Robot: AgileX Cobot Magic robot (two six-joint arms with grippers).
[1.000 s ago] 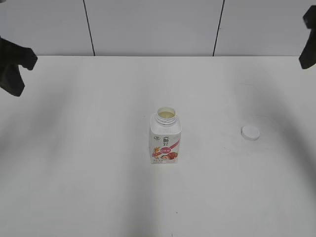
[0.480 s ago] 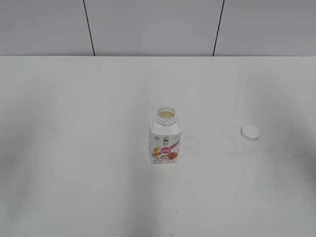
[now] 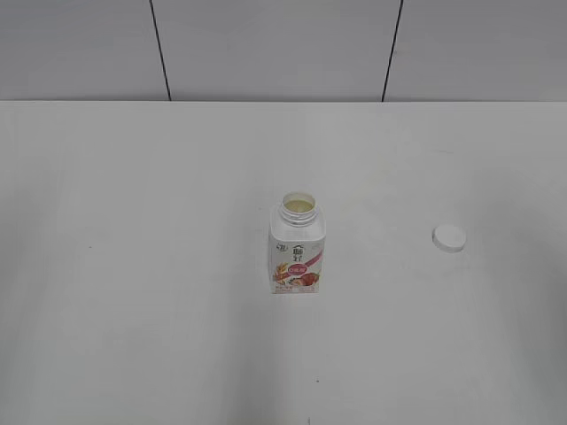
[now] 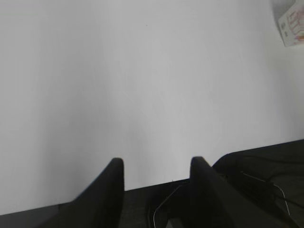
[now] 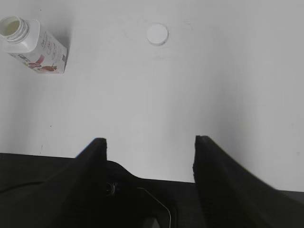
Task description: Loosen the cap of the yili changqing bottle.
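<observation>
The small squat white plastic bottle with a pink-red label [image 3: 298, 244] is seen upright and uncapped near the centre of the white table [image 3: 133, 266]. The small round white screw cap [image 3: 449, 237] is laid flat well apart, to its right. The left gripper [image 4: 156, 164] and right gripper [image 5: 149, 142] are held over the table's near edge, fingers spread, grasping nothing.

Both arms gone from exterior view.
</observation>
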